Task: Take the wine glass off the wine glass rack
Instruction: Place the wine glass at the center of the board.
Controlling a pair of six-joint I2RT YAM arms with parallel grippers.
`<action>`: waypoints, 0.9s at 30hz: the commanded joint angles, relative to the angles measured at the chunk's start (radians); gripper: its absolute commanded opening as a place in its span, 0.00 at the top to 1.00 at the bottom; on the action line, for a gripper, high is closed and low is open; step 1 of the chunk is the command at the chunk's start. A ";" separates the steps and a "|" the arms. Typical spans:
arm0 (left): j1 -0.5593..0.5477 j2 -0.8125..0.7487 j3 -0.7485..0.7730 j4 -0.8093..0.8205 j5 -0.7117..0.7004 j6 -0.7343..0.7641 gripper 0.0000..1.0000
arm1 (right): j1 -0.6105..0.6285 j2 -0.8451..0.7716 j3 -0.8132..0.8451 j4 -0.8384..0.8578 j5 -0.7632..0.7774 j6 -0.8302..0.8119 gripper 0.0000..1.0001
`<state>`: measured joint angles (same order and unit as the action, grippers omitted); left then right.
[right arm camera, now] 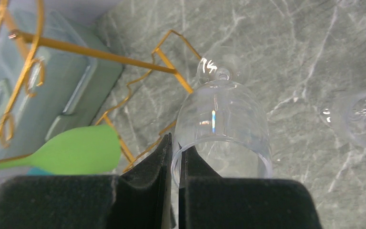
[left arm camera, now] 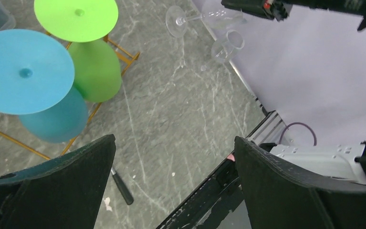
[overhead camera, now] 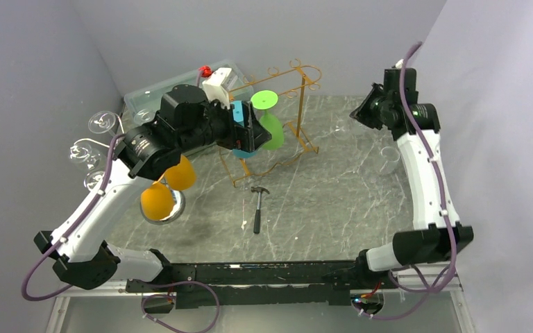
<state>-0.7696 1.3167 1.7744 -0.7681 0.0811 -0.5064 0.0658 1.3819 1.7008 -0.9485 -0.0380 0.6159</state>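
The orange wire wine glass rack (overhead camera: pixel 298 132) stands at the back middle of the table. A green wine glass (left arm camera: pixel 95 69) and a blue wine glass (left arm camera: pixel 24 71) hang on it, bases up. My left gripper (left arm camera: pixel 175 140) hovers just left of them, open, nothing between its fingers. My right gripper (right arm camera: pixel 175 162) is shut on the rim of a clear wine glass (right arm camera: pixel 224 114), one finger inside the bowl and one outside. This glass lies tilted, stem pointing away, just off the rack's right end (right arm camera: pixel 171 62), above the table.
A hammer (overhead camera: pixel 258 208) lies in front of the rack. Two orange glasses (overhead camera: pixel 158 201) sit near the left arm, with clear glasses (overhead camera: pixel 100 123) further left. A plastic bin (overhead camera: pixel 146 100) stands behind. Another clear glass (right arm camera: pixel 362 117) rests on the table at the right.
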 commanded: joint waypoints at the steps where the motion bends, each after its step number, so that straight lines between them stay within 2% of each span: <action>1: -0.004 -0.050 0.024 -0.033 -0.026 0.073 0.00 | 0.000 0.089 0.107 -0.055 0.117 -0.062 1.00; 14: -0.002 -0.060 0.003 -0.060 -0.029 0.101 0.01 | -0.024 0.306 0.136 -0.102 0.120 -0.138 1.00; 27: -0.001 -0.044 0.000 -0.068 -0.036 0.111 0.00 | -0.094 0.399 0.071 -0.066 0.078 -0.174 1.00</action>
<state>-0.7696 1.2728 1.7714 -0.8497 0.0547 -0.4118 -0.0055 1.7760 1.7832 -1.0527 0.0669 0.4694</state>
